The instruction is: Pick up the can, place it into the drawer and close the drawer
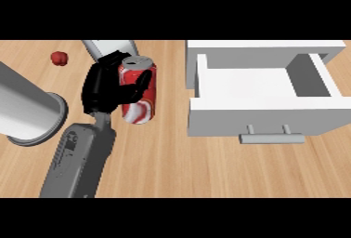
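Clasping a red-and-white metal can (140, 109), the black left hand (103, 90) curls round it, perhaps just off the wooden tabletop (205, 167), beside an open white drawer (260, 115).

Single head view, steeply down, near counter (178, 167)

I'm seeing the counter (205, 167) showing matt, pale wood grain. The can (139, 109) is gleaming with glossy red-and-white paint under a silvery metal top. The drawer (264, 116) is looking smooth, matt white, and the left hand (103, 90) is looking like black plastic.
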You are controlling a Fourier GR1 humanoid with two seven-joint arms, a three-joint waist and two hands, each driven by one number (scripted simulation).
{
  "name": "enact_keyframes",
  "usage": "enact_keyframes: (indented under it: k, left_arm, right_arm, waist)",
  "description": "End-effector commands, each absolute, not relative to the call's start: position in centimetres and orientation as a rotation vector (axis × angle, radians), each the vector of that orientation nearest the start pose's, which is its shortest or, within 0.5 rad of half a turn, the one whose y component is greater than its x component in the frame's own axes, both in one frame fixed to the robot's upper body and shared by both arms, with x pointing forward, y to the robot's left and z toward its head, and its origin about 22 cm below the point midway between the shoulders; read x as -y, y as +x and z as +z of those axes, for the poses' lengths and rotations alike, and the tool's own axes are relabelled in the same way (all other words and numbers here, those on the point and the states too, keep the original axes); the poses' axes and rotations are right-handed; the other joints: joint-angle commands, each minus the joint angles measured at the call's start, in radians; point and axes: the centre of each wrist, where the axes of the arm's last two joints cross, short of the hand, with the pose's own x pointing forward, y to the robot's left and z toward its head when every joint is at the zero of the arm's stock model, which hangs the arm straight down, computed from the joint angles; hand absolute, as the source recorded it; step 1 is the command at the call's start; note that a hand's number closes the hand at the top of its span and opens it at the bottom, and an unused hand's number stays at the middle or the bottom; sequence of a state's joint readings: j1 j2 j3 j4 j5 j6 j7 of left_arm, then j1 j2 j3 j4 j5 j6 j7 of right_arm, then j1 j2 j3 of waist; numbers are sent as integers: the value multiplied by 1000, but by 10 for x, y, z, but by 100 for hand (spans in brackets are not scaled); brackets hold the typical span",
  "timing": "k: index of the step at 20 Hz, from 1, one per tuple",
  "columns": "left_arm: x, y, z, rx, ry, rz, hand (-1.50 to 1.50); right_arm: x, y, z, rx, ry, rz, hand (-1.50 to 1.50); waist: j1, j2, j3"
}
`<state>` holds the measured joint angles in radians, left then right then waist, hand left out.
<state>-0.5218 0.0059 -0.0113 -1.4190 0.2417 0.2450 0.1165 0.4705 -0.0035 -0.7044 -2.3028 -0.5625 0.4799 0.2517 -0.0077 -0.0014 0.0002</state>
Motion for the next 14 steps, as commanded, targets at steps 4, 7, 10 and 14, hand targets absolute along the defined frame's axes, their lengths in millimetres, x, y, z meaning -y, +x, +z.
enact_keyframes:
  k: [4, 7, 10, 14]
  left_arm:
    - [-122, 367, 148, 1732, -218, 158, 150]
    - [-103, 367, 157, 1731, -230, 129, 150]
    - [-85, 359, 180, 1727, -229, 128, 150]
    - [-72, 385, 183, 1724, -198, 110, 150]
  right_arm:
    - [363, 69, 115, 1785, -172, -155, -150]
    - [364, 68, 108, 1796, -187, -152, -150]
    - [373, 52, 104, 1778, -153, -133, -150]
    - [359, 65, 113, 1791, -144, -125, -150]
  waist:
    - [-3, 2, 0]
    - [-8, 2, 0]
    - [-11, -1, 1]
    - [-13, 2, 0]
